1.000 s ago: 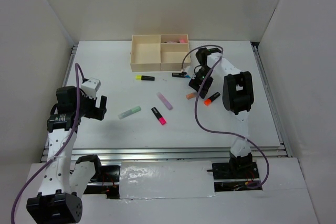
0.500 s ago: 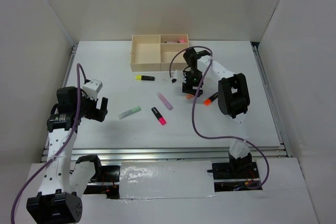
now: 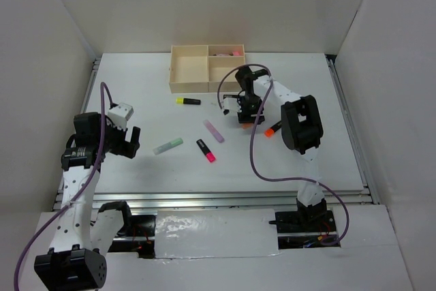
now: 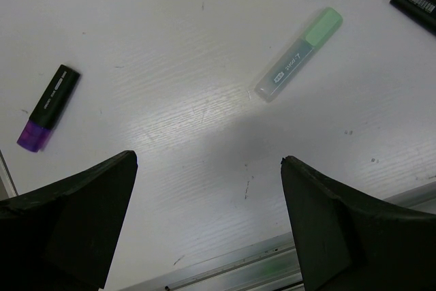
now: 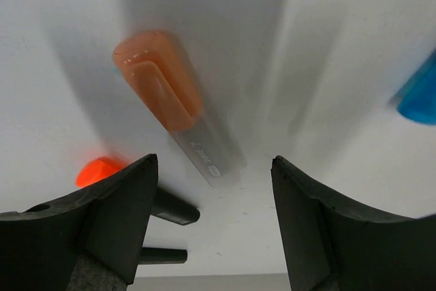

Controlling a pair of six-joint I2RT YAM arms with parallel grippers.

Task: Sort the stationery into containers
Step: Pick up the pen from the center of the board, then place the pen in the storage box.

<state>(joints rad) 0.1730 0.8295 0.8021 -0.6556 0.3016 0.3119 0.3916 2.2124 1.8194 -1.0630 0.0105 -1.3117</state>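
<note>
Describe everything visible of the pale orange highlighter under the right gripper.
The pale orange highlighter is short and stubby: an opaque peach cap with a raised clip, then a frosted translucent body bearing a tiny printed label. It looks plastic and is capped. It lies flat on the white table, diagonal in the wrist view, cap at the upper left. The right gripper hangs over it, fingers spread to either side, not touching it. A bright orange marker end shows close by, apart from it.

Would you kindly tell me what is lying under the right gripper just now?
A peach-capped highlighter lies beneath the right gripper, between its open jaws, ungripped. From above, the gripper largely hides it.
</note>
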